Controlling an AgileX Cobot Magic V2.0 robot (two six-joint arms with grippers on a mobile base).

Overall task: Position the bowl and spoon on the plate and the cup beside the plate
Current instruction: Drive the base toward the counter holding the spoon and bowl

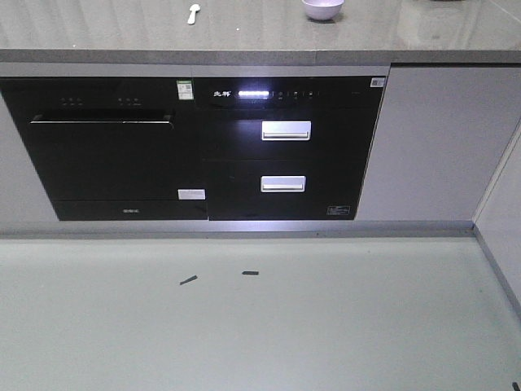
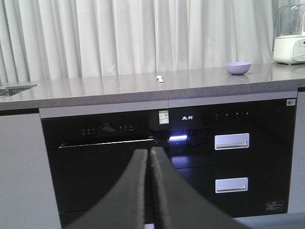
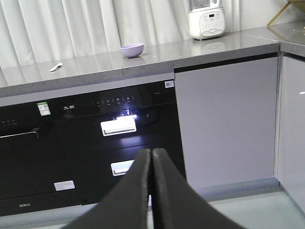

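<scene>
Left tool [image 2: 148, 155] pressed together, empty. Right tool [image 3: 151, 153] also together, holding nothing. Both sit level, facing the black oven front [image 2: 109, 157], above counter [image 2: 95, 89] height. Ahead of the left tool, slightly right: spoon [image 2: 160, 79] lying flat on the counter. Bowl [image 2: 238, 68] is further right, upright, well apart from the spoon. Judging by this, nothing is done: bowl and spoon are on bare counter, all steps left. Plate and cup are in no view. Front view crops the counter just past the bowl. White appliance [image 3: 206, 21] at the far end is partly cut off.
</scene>
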